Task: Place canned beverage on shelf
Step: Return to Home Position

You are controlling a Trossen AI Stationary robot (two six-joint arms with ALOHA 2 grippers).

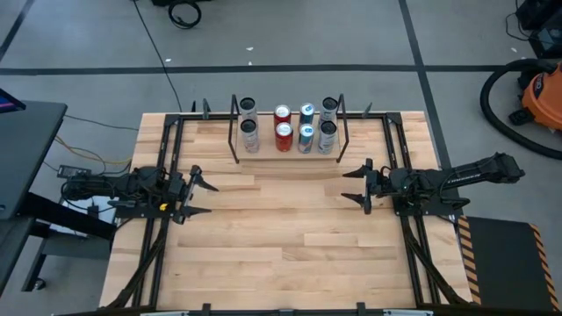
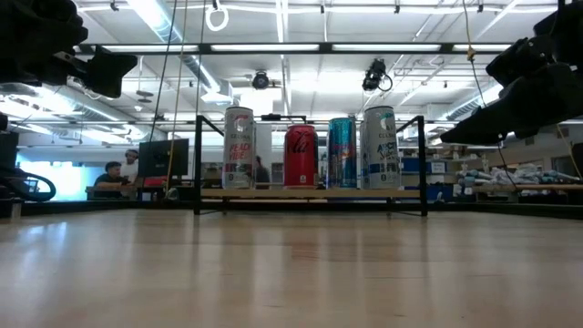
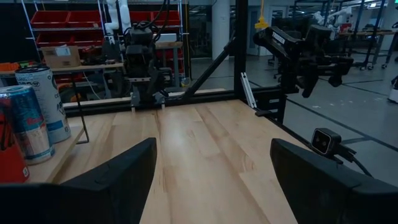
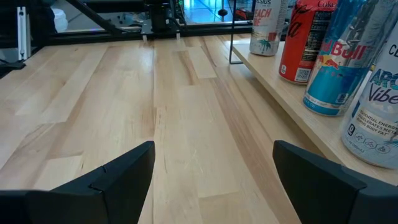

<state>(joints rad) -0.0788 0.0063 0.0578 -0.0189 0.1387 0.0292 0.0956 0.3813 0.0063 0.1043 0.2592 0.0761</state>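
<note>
Shelf (image 2: pixel 273 193) holds Red Bull can (image 4: pixel 339 68), Peach Vibe can (image 2: pixel 239 148); left hand (image 1: pixel 206 197), right hand (image 1: pixel 348 186) spread, empty.

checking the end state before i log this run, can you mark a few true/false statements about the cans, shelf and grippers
1. Eight cans stand on the shelf in two rows of four. True.
2. The left gripper holds a red can. False: it is open and empty, at the left side of the table.
3. The red cans stand right beside the blue cans. True.
4. The right gripper is shut on a blue can. False: it is open and empty, at the table's right side.
5. One can lies tipped over in front of the shelf. False: every can is upright on the shelf.
</note>
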